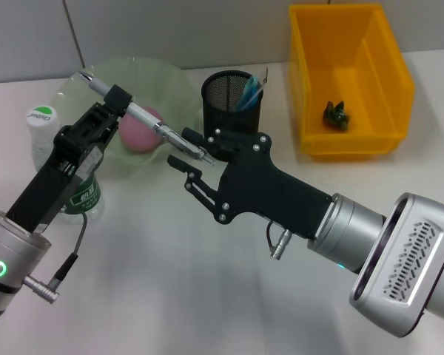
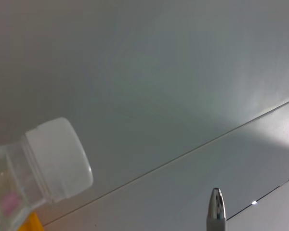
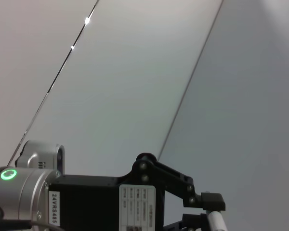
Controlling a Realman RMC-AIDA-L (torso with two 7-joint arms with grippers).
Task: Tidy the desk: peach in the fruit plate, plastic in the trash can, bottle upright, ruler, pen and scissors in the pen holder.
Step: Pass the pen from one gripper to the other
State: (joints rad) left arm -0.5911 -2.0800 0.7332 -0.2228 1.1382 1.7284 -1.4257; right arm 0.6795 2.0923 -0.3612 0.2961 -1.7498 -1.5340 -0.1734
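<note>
Two arms meet mid-worktop for what looks like a pen handoff. Left pincer point(image 1: 112, 100) pinches the silver metal ballpoint pen point(image 1: 144, 118) nearer one end and holds it tilted in the air, tip end pointing toward the black mesh pen holder point(image 1: 231, 103). Right pincer point(image 1: 186, 150) sits around that tip end, fingers spread, not touching the pen as far as I can tell. My read: the left arm can't reach the holder comfortably, so the pen gets offered to the right arm.

Containers:
- pen holder, near the far edge: blue item already inside, ruler or scissors, can't tell which.
- pale green glass fruit plate point(image 1: 174, 78), far-left area: pink peach point(image 1: 138, 132) already in it, partly hidden by the left arm.
- yellow plastic bin point(image 1: 388, 78), far-right corner: dark green crumpled plastic scrap point(image 1: 337, 115) on its floor.
- clear plastic bottle with white cap point(image 1: 41, 118), left of the plate: already upright.

Pen is the only item still outside a container.
</note>
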